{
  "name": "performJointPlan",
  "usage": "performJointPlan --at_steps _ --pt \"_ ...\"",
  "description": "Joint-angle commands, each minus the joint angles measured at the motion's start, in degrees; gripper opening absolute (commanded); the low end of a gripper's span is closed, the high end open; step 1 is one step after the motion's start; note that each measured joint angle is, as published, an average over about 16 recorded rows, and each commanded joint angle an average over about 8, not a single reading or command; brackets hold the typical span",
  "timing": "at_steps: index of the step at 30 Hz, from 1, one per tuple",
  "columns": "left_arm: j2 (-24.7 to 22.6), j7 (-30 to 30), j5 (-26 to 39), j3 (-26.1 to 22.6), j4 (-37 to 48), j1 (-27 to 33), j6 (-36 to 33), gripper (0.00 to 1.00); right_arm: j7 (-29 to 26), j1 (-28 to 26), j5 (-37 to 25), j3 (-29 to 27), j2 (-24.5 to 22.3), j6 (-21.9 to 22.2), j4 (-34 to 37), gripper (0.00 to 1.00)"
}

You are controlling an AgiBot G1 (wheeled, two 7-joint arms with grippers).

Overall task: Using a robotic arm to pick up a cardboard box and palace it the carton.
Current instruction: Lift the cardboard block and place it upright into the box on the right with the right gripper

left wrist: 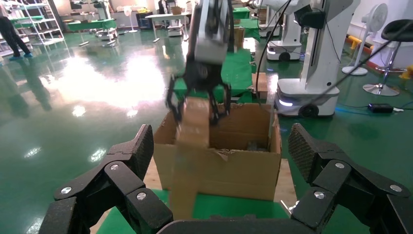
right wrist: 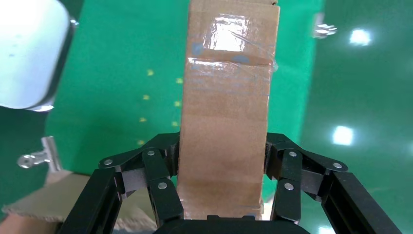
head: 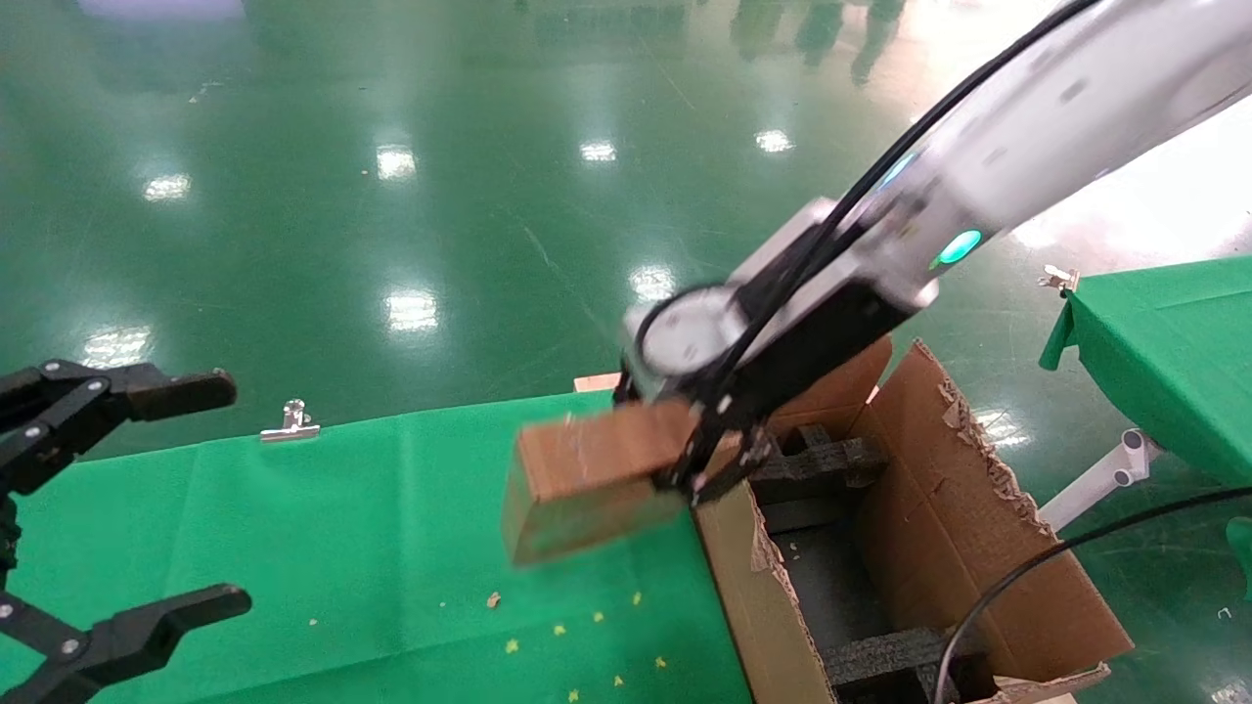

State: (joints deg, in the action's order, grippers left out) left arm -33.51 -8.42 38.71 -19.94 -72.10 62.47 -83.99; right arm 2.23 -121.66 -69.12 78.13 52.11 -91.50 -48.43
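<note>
My right gripper (head: 706,462) on the white robotic arm (head: 988,166) is shut on one end of the small brown cardboard box (head: 592,479) and holds it in the air above the green table, beside the carton's near wall. In the right wrist view the box (right wrist: 226,107) shows clear tape on top and sits clamped between the black fingers (right wrist: 163,175). The large carton (head: 978,528) with torn flaps and black foam inserts stands to the right of the table. My left gripper (head: 161,499) is open and empty at the left edge. In the left wrist view the box (left wrist: 192,146) hangs before the carton (left wrist: 243,156).
A green cloth (head: 342,548) covers the table, held by a metal clip (head: 290,420) at its far edge. Small yellow scraps (head: 558,631) lie on the cloth. Another green-covered table (head: 1164,352) stands at the right. A black cable (head: 1037,567) crosses the carton's right flap.
</note>
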Motion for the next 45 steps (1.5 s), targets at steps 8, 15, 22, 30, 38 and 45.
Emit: performJointPlan --at_steps 8,15,22,30,38,45 --pt "0.00 0.00 0.00 -0.01 0.00 0.00 0.00 1.00 2.94 -9.04 5.61 7.43 -5.05 -0.02 1.30 0.00" --pt "0.00 0.00 -0.01 -0.01 0.00 0.00 0.00 1.00 6.43 -14.42 6.72 14.47 -10.72 -0.18 3.25 0.00" --pt "0.00 0.01 -0.01 -0.01 0.00 0.00 0.00 1.00 9.16 -20.91 5.31 23.23 -15.68 -0.22 5.25 0.00" --pt "0.01 0.01 -0.01 -0.02 0.00 0.00 0.01 1.00 11.12 -24.65 5.22 32.78 -20.43 -0.16 8.92 0.00" --pt "0.01 0.01 -0.01 -0.02 0.00 0.01 0.01 1.00 8.86 -21.14 9.37 39.77 -22.51 0.66 14.19 0.00" --pt "0.01 0.01 -0.02 -0.03 0.00 0.01 0.01 1.00 4.07 -15.36 11.43 42.08 -21.03 3.00 20.22 0.00"
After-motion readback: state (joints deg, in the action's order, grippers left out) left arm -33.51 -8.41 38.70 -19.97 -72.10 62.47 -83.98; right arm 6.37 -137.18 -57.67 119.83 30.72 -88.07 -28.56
